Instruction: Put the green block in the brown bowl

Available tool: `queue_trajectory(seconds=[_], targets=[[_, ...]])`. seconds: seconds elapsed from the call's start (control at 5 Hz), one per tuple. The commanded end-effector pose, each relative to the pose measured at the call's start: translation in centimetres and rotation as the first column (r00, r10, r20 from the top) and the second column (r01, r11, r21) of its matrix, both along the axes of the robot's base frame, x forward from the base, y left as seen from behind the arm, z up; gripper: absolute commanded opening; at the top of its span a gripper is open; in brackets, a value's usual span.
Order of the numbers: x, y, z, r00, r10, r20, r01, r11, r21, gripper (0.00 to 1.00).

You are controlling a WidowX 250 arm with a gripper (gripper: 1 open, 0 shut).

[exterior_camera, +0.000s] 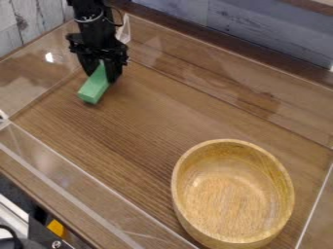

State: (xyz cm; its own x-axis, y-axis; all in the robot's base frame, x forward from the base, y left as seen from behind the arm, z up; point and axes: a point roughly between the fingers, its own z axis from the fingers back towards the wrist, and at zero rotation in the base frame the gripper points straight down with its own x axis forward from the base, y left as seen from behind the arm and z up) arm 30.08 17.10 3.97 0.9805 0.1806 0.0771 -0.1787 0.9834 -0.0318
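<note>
The green block (92, 89) lies on the wooden tabletop at the upper left, a bright green bar pointing toward the lower left. My black gripper (99, 68) points straight down over the bar's far end, its fingers shut on the green block, which still rests on the wood. The brown bowl (193, 167), a wide light-wood bowl with a thick rim, sits empty at the lower right, far from the gripper.
Clear plastic walls (78, 185) run along the table's front and left edges. A grey plank wall (247, 24) stands behind the table. Open wood tabletop (182, 102) lies between the block and the bowl.
</note>
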Motion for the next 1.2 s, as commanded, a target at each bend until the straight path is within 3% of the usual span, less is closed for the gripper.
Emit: queue_trajectory(seconds=[0.0,0.6,1.0], targets=[[0.9,0.1,2.5,0.999,-0.005,0.041,0.004,1.0,0.024,0.0],[0.0,-1.4,4.8,1.0,0.002,0.011,-0.001,1.0,-0.012,0.0],[-1.0,-6.1,8.3,0.999,-0.038,0.015,0.039,0.997,-0.061,0.0]])
